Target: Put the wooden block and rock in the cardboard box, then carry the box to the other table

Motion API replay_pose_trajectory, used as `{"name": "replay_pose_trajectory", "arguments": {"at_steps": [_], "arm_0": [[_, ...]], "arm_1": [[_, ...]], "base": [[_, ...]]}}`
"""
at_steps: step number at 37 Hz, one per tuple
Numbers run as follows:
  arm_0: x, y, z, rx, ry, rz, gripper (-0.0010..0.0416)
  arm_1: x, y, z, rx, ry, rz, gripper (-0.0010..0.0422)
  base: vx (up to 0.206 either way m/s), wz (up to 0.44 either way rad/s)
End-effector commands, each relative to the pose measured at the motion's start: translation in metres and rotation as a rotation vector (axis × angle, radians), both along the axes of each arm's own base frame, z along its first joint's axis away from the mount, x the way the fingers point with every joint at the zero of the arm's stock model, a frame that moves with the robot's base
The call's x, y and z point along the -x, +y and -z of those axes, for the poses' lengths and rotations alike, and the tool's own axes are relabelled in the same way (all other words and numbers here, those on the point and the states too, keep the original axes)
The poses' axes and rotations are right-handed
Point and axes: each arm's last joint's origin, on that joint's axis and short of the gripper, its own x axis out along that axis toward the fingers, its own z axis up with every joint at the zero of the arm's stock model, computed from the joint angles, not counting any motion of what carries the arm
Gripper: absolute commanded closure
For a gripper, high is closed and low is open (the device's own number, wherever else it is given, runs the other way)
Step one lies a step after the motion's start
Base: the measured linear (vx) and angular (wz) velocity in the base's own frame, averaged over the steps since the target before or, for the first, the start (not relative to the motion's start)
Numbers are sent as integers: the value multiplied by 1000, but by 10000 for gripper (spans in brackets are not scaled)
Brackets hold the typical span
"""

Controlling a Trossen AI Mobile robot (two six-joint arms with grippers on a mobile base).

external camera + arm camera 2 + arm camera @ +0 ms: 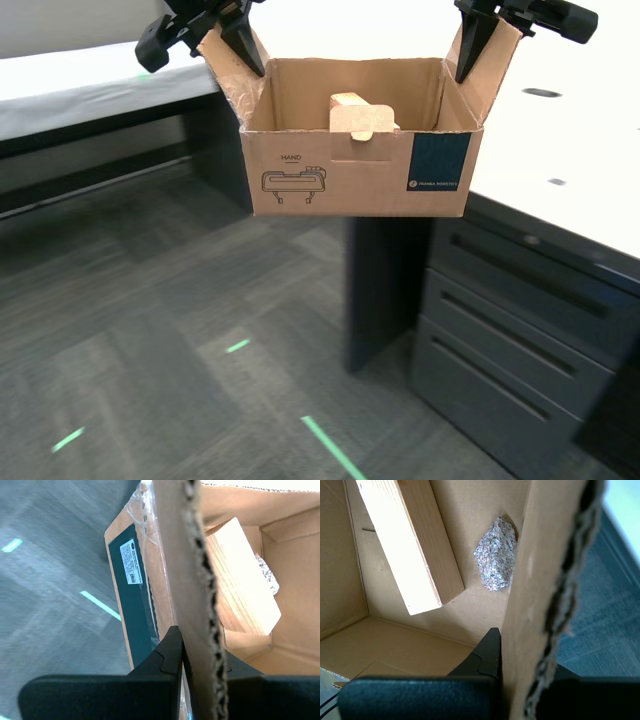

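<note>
Cardboard box, airborne mid-frame, wooden block and rock inside; my first gripper and second gripper each clamped on a flap, which may, seemingly, tear or slip.

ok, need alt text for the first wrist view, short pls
Looking down into a brown corrugated cardboard box, where a pale tan rectangular wooden block leans beside a small speckled pinkish-grey rock. My first gripper is clamped on an upright cardboard side flap, with dark carpet visible beyond it.
</note>
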Motion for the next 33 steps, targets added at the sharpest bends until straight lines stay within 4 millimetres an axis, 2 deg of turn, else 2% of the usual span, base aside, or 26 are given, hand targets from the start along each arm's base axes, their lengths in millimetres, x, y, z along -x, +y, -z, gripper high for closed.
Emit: {"name": "replay_pose_trajectory", "arguments": {"at_steps": [1, 16, 33], "arm_0": [[0, 3, -1, -24, 7, 12, 406], [1, 3, -1, -29, 34, 66, 406], [1, 3, -1, -25, 33, 54, 406]], "arm_1": [[2, 0, -2, 4, -7, 40, 413], [-1, 1, -4, 11, -33, 42, 413], [1, -1, -3, 26, 4, 5, 413]], "base": [[14, 432], [12, 352], [34, 195]]}}
